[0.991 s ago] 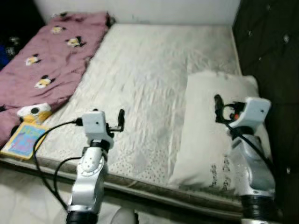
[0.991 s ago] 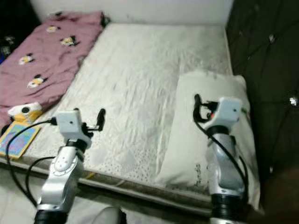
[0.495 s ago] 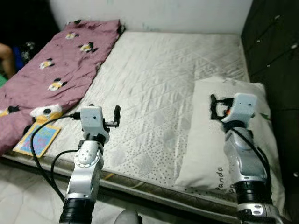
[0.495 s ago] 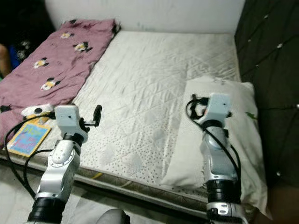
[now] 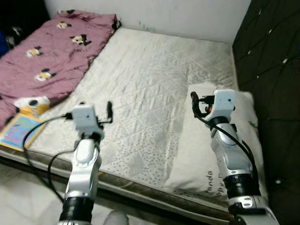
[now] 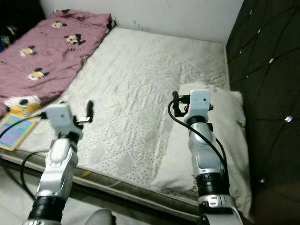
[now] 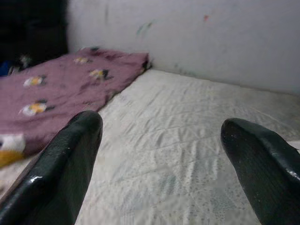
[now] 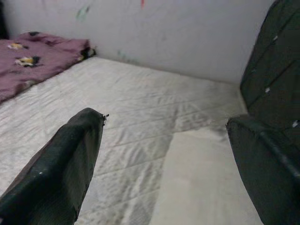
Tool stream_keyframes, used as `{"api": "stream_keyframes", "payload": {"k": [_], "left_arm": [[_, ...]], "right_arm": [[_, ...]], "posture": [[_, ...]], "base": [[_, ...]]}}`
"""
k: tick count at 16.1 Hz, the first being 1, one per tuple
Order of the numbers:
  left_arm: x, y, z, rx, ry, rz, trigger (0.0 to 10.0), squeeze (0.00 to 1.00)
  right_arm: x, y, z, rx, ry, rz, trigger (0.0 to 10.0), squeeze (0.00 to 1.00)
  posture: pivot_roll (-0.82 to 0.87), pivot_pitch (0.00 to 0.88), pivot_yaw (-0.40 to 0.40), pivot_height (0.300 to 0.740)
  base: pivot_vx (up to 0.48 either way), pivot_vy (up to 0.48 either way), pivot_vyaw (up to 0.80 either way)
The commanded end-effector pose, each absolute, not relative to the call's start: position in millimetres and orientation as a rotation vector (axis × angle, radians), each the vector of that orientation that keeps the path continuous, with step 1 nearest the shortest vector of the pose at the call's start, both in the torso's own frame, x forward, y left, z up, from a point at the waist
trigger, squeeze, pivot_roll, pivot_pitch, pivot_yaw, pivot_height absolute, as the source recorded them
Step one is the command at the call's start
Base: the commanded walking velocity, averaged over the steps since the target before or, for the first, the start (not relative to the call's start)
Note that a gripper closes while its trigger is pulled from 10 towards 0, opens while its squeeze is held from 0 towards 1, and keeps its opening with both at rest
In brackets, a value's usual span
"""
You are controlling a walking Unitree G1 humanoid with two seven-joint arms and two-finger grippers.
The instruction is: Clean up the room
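Hovering over the bed (image 5: pixel 154 79), my left claw (image 7: pixel 159 154) and right claw (image 8: pixel 164 164) gape, released; pillow (image 5: pixel 197 140) lies at the bed's right edge, blanket (image 5: pixel 42 51) along its left.

A home bedroom: a bare quilted mattress (image 5: pixel 154 89) with a pillow (image 5: pixel 211 154), a maroon blanket (image 5: pixel 47 61) and a dark tufted headboard (image 5: pixel 272 70).
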State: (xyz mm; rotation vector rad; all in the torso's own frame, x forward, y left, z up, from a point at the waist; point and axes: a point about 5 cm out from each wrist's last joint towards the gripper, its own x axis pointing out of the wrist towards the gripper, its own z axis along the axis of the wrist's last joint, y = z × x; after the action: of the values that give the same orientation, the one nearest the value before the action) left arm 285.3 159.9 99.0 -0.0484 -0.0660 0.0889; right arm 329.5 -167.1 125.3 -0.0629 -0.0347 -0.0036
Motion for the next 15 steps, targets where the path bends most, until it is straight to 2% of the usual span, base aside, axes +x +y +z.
{"api": "stream_keyframes", "payload": {"k": [1, 3, 5, 8, 11, 12, 15], "left_arm": [[280, 165, 102, -0.048, -0.089, 0.120, 10.0, 0.00], [275, 167, 98, -0.050, -0.080, 0.128, 10.0, 0.00], [279, 163, 98, -0.039, -0.076, 0.110, 10.0, 0.00], [287, 155, 103, -0.059, -0.071, 0.086, 10.0, 0.00], [289, 149, 110, -0.068, -0.074, 0.032, 10.0, 0.00], [289, 149, 110, -0.061, -0.075, 0.022, 10.0, 0.00], [279, 151, 99, -0.071, -0.030, 0.025, 10.0, 0.00]], "right_arm": [[331, -162, 121, -0.075, -0.029, -0.007, 10.0, 0.00], [330, -151, 118, -0.082, -0.040, 0.052, 10.0, 0.00], [326, -155, 107, -0.030, 0.033, 0.010, 10.0, 0.00], [312, -164, 108, 0.005, 0.010, -0.040, 10.0, 0.00], [304, -172, 114, 0.047, -0.016, -0.117, 10.0, 0.00], [302, -174, 112, 0.056, -0.009, -0.123, 10.0, 0.00], [293, -182, 110, 0.086, 0.008, -0.164, 10.0, 0.00]], "posture": [[0.07, 0.000, -0.055, 0.740], [0.07, 0.000, -0.050, 0.740], [0.04, 0.000, -0.021, 0.740], [-0.03, 0.000, 0.050, 0.740], [-0.06, 0.000, 0.110, 0.740], [-0.06, 0.000, 0.110, 0.740], [-0.05, 0.000, 0.097, 0.740]], "base": [[0.000, 0.000, 0.00], [0.000, 0.000, 0.00], [0.000, 0.000, 0.00], [0.000, 0.000, 0.00], [0.000, 0.000, -0.71], [0.000, 0.000, -0.80], [0.000, 0.000, 0.00]]}}
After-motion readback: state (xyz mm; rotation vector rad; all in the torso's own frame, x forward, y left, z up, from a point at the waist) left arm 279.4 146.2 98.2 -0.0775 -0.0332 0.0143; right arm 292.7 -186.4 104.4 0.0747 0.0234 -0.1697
